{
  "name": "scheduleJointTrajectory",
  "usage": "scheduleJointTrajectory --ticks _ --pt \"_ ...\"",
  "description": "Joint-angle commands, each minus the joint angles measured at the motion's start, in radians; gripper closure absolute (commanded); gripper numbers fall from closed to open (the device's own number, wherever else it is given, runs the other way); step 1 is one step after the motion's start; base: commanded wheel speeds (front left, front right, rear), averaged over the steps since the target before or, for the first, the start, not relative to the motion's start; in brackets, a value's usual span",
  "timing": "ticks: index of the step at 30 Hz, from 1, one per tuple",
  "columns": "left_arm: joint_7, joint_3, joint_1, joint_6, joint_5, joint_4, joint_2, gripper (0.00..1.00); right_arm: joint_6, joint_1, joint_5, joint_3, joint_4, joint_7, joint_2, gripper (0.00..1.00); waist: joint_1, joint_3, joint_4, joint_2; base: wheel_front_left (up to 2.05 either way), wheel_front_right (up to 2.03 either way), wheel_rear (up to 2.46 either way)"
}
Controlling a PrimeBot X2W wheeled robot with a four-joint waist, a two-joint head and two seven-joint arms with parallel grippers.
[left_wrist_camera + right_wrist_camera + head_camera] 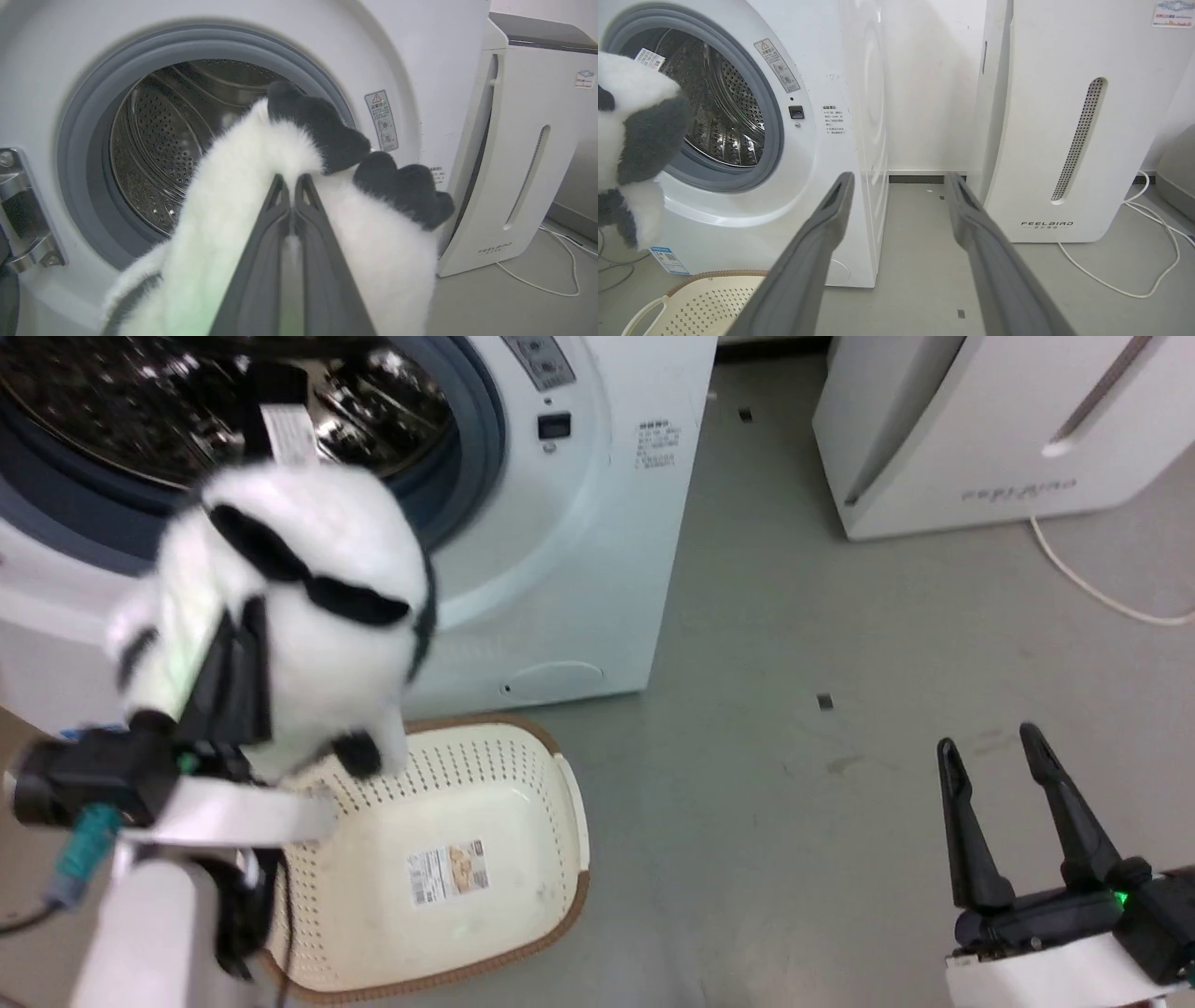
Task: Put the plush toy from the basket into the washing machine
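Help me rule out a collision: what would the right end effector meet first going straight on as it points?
Likely the wall between the washing machine and the FEELBIRD appliance; the right end effector points into that gap, though depth is unclear.

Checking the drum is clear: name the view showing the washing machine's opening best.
Left wrist view: the washing machine faces it, opening almost whole, the plush toy covering part. Head view cuts off its top; right wrist view sees it aslant.
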Motion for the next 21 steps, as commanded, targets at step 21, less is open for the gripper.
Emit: scheduleJointTrajectory --ticks 21 --pt "0.137 -0.002 -0.955 -0.056 0.08 0.364 0.396 1.0 -0.001 -0.188 0.144 0.052 -0.054 -0.004 0.0 0.0 0.0001 0.517 -0.184 0.0 0.0 0.0 0.0"
